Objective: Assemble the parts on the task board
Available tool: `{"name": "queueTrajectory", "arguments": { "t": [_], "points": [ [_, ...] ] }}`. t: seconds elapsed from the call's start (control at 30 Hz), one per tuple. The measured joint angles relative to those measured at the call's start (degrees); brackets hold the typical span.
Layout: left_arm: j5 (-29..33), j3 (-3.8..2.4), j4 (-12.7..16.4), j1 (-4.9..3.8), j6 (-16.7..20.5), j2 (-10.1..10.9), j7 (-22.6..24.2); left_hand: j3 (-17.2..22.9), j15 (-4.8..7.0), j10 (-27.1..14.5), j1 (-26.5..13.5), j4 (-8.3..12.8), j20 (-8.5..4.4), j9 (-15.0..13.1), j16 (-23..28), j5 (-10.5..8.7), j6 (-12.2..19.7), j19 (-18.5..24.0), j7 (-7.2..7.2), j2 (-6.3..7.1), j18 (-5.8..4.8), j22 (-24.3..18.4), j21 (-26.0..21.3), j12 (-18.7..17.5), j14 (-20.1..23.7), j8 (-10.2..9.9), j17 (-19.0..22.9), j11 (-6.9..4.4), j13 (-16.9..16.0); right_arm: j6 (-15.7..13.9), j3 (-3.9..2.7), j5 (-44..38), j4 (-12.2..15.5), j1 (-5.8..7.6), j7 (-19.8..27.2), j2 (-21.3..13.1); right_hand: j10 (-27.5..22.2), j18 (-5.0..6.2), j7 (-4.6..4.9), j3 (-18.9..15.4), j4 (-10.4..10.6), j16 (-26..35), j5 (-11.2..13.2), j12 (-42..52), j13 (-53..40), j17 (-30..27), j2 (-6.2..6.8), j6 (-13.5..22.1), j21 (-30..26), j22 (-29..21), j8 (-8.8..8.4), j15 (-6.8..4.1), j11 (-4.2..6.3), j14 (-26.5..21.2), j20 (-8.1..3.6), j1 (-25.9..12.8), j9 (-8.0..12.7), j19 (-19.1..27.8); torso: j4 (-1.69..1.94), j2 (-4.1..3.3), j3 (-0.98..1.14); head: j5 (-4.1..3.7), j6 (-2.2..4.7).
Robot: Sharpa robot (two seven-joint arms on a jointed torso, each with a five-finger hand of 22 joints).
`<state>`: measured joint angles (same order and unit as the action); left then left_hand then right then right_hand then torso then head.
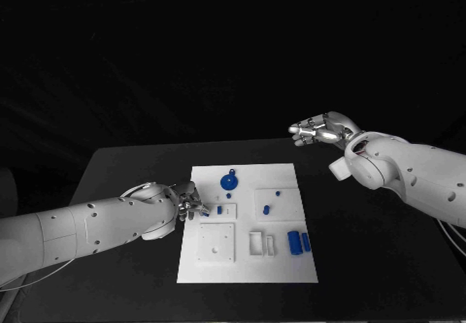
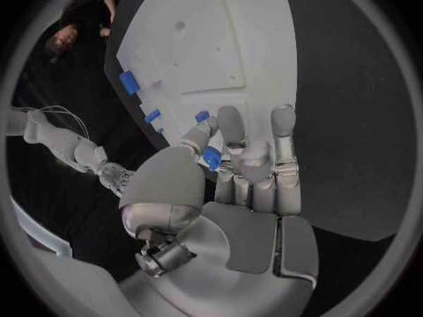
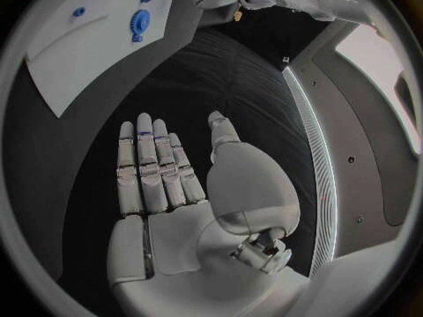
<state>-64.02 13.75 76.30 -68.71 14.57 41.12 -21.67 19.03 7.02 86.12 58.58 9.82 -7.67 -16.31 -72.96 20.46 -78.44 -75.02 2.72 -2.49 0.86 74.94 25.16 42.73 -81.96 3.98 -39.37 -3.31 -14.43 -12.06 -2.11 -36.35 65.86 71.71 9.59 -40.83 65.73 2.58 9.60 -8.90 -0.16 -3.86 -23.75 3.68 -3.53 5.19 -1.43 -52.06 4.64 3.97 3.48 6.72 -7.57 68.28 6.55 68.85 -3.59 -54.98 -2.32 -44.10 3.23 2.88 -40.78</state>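
Observation:
The white task board (image 1: 243, 269) lies mid-table. On it are a blue gear (image 1: 229, 182), a small blue peg (image 1: 232, 169) and two blue cylinders (image 1: 299, 242) near its right edge. My left hand (image 1: 182, 202) hovers over the board's left edge. It pinches a small blue part (image 2: 211, 158) between thumb and a finger, and only one of the other fingers (image 2: 282, 123) is stretched forward. A second small blue piece (image 2: 201, 115) sits on the board just past the fingertips. My right hand (image 1: 320, 128) is raised beyond the board's far right corner, with the palm flat, the fingers (image 3: 145, 155) close together and nothing in it.
A square white plate (image 1: 215, 242) and a slotted white block (image 1: 262, 243) sit on the board's near half. Small blue pieces (image 1: 271, 202) stand on a raised square at the right. Black table (image 1: 369, 269) surrounds the board.

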Motion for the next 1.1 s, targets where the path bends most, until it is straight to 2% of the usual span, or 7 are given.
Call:
{"name": "queueTrajectory", "arguments": {
  "t": [0.57,1.1],
  "points": [
    [0.7,0.01,0.1,0.17,4.4,0.1,2.1,0.1,0.20,0.0,0.0,-0.1,0.00,0.0,-0.2,-0.02,-0.1,0.0,-0.09,0.00,0.00,0.0,0.2,0.0,0.2,0.2,-0.2,0.03,0.0,0.0,0.00,0.0,0.0,-0.01,0.0,0.0,0.0,0.00,0.00,0.0,0.0,0.0,0.0,0.0,0.0,0.0,0.00,0.0,0.0,0.0,0.00,0.00,0.00,0.0,0.00,0.0,0.0,0.0,0.00,0.01,0.02,0.12,-0.03],
    [-1.1,0.02,-0.5,0.36,5.2,-0.2,2.4,0.2,0.11,0.0,0.2,-0.2,0.00,0.0,-0.2,-0.15,-0.1,0.0,-0.20,0.22,0.00,0.0,0.5,0.0,0.3,0.0,-0.2,0.04,-0.1,0.0,0.00,0.0,0.0,-0.01,0.0,-0.1,0.0,0.00,0.00,0.0,0.0,0.0,0.0,0.0,0.0,0.0,0.00,0.0,0.0,0.0,0.00,0.00,0.00,0.0,0.00,0.0,0.0,0.0,-0.03,0.03,0.04,0.10,-0.13]
  ]
}}
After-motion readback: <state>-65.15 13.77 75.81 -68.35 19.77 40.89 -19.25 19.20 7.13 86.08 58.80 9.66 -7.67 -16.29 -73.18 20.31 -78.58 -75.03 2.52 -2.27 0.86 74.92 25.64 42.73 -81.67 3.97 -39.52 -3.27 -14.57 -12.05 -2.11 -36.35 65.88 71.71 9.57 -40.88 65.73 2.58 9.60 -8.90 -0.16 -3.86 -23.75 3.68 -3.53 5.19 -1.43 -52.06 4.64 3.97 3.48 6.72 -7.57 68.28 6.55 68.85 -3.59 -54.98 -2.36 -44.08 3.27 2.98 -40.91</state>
